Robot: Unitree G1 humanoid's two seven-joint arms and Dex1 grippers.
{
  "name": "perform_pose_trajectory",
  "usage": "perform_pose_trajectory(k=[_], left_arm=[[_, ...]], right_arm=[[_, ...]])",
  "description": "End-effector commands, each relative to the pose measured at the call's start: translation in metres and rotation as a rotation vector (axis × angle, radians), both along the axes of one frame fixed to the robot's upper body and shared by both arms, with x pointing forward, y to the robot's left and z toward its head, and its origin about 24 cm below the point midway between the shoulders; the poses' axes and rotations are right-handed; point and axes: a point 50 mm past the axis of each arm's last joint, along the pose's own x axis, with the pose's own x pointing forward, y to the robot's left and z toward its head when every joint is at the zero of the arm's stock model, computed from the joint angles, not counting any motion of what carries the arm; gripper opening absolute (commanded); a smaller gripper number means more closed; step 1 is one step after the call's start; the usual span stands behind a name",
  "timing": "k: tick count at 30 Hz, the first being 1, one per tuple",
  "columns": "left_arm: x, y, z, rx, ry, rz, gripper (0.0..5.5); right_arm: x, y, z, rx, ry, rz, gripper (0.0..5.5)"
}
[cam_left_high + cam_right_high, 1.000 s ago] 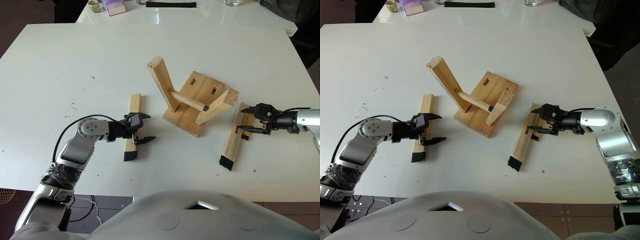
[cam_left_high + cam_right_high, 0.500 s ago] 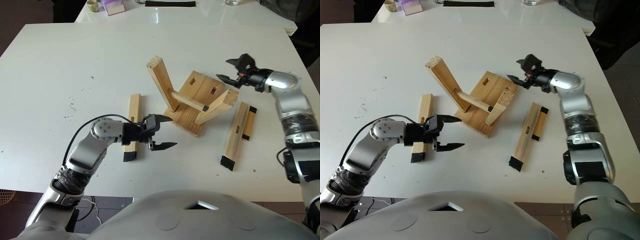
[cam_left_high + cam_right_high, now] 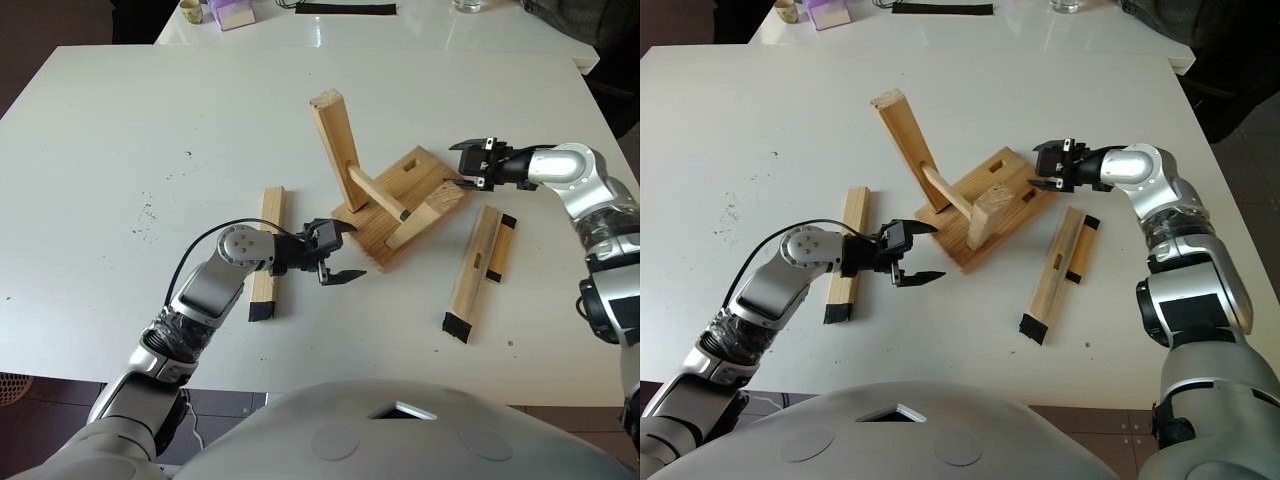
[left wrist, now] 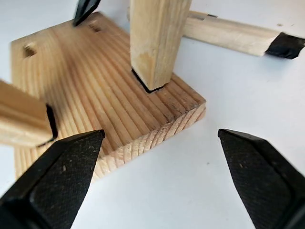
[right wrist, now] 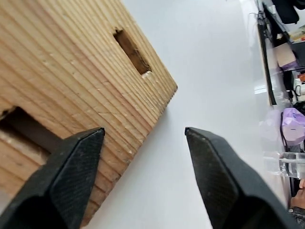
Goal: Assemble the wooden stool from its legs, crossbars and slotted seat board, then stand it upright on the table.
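The slotted seat board (image 3: 420, 172) lies mid-table with two legs (image 3: 334, 148) plugged in, joined by a crossbar (image 3: 377, 192). My left gripper (image 3: 338, 252) is open at the board's near left corner, its fingertips (image 4: 71, 157) either side of that corner without touching. My right gripper (image 3: 464, 164) is open at the board's far right corner, where the right wrist view shows an empty slot (image 5: 132, 52) in the board (image 5: 62, 62). One loose leg piece (image 3: 266, 250) lies left of the board. Another loose piece (image 3: 479, 270) lies right of it.
A second white table stands behind, holding a cup (image 3: 187, 10), a purple box (image 3: 230, 12) and a black strip (image 3: 343, 8). The table's front edge runs close below the loose pieces. The far left of the table (image 3: 90, 140) is bare.
The board with its legs has turned and shifted, the tall leg now steeper. My left gripper moved right up to the board's corner. My right gripper moved to the far right corner.
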Motion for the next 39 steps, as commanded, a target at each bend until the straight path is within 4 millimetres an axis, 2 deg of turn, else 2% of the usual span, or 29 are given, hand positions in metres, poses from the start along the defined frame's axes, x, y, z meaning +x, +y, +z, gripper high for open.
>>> perform_pose_trajectory(k=[1,8,14,17,19,22,24,27,29,31,33,35,39], left_arm=[[0.016,0.013,-0.002,0.064,-0.066,0.098,4.42],[0.056,0.046,0.020,0.033,-0.165,0.328,4.42],[0.069,0.059,0.019,0.056,-0.200,0.413,4.42],[0.073,0.057,0.019,0.034,-0.217,0.443,4.42],[0.076,0.058,0.020,0.024,-0.231,0.476,4.42],[0.078,0.070,0.025,0.024,-0.262,0.534,4.42],[0.070,0.080,0.028,0.061,-0.277,0.526,4.42],[0.046,0.091,0.029,0.151,-0.260,0.443,4.42],[0.027,0.086,0.032,0.159,-0.206,0.333,4.42],[0.009,0.072,0.035,0.113,-0.142,0.222,4.42],[-0.002,0.057,0.030,0.061,-0.083,0.180,4.42],[-0.009,0.047,0.018,0.069,-0.047,0.170,4.42],[-0.010,0.043,-0.008,0.164,-0.013,0.164,4.42]], right_arm=[[-0.039,0.005,-0.047,-0.028,0.300,0.089,3.16],[-0.082,0.034,-0.048,0.067,0.420,0.219,3.16],[-0.105,0.046,-0.041,0.140,0.500,0.229,3.16],[-0.104,0.065,-0.023,0.297,0.512,0.209,3.16],[-0.095,0.073,-0.007,0.415,0.485,0.164,3.16],[-0.076,0.068,0.012,0.506,0.382,0.061,3.16],[-0.067,0.056,0.019,0.507,0.314,-0.001,3.16],[-0.063,0.032,0.026,0.487,0.250,-0.084,3.16],[-0.067,0.015,0.024,0.445,0.222,-0.140,3.16],[-0.071,0.005,0.014,0.390,0.198,-0.166,3.16],[-0.070,0.004,0.000,0.384,0.166,-0.194,3.16],[-0.069,0.007,-0.015,0.361,0.132,-0.196,3.16],[-0.085,0.019,-0.034,0.330,0.187,-0.111,3.16]])
